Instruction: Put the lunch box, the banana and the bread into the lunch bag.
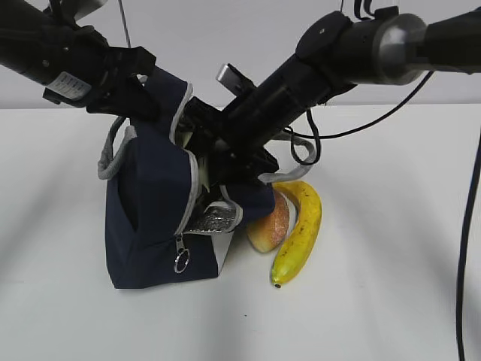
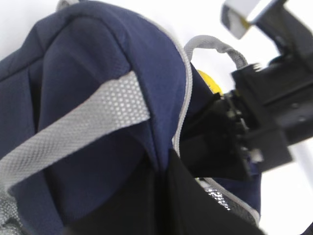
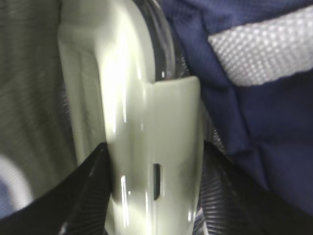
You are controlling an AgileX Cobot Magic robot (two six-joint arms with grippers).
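Note:
The navy lunch bag (image 1: 150, 218) stands on the white table with its mouth open to the right. My left gripper (image 1: 146, 101) is shut on the bag's raised top flap; in the left wrist view (image 2: 164, 166) its dark fingers pinch the navy fabric (image 2: 98, 49). My right gripper (image 1: 207, 150) reaches into the bag's mouth. It is shut on the lunch box (image 3: 146, 147), with its fingers either side of the sage-green lid clip. The lunch box is hidden in the exterior view. The bread (image 1: 270, 224) and the banana (image 1: 301, 233) lie together just right of the bag.
The silver foil lining (image 1: 214, 222) shows at the bag's mouth, and the zipper ring pull (image 1: 181, 262) hangs at its front corner. A grey handle (image 1: 113, 150) loops out at the bag's left. The right arm (image 2: 274, 98) crosses close over the bread and banana.

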